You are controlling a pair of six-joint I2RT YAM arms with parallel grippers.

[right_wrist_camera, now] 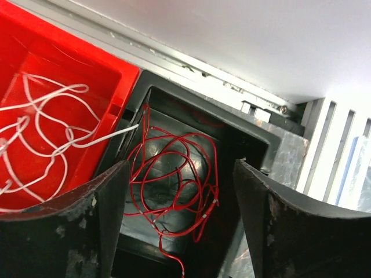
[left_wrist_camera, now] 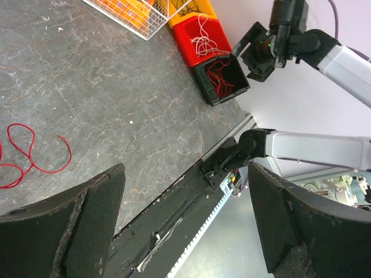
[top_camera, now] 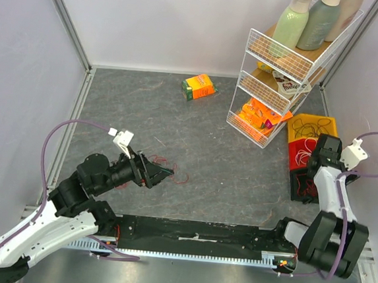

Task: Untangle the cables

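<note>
A loose red cable [top_camera: 180, 177] lies on the grey table just ahead of my left gripper [top_camera: 165, 173]; in the left wrist view the cable [left_wrist_camera: 32, 152] lies at the left, beyond the fingertips. The left gripper [left_wrist_camera: 185, 231] is open and empty. My right gripper [top_camera: 313, 171] hovers over the bins at the right, open and empty [right_wrist_camera: 179, 231]. Below it a red cable tangle [right_wrist_camera: 174, 179] lies in the black bin [right_wrist_camera: 255, 136]. White cables [right_wrist_camera: 49, 121] lie in the red bin [right_wrist_camera: 87, 63]. Black cables [top_camera: 307, 130] lie in the yellow bin [top_camera: 328, 122].
A white wire rack [top_camera: 277, 83] with bottles and orange packets stands at the back right beside the bins. An orange and green box [top_camera: 199, 87] lies at the back middle. A black rail [top_camera: 194, 238] runs along the near edge. Walls close in left, back and right.
</note>
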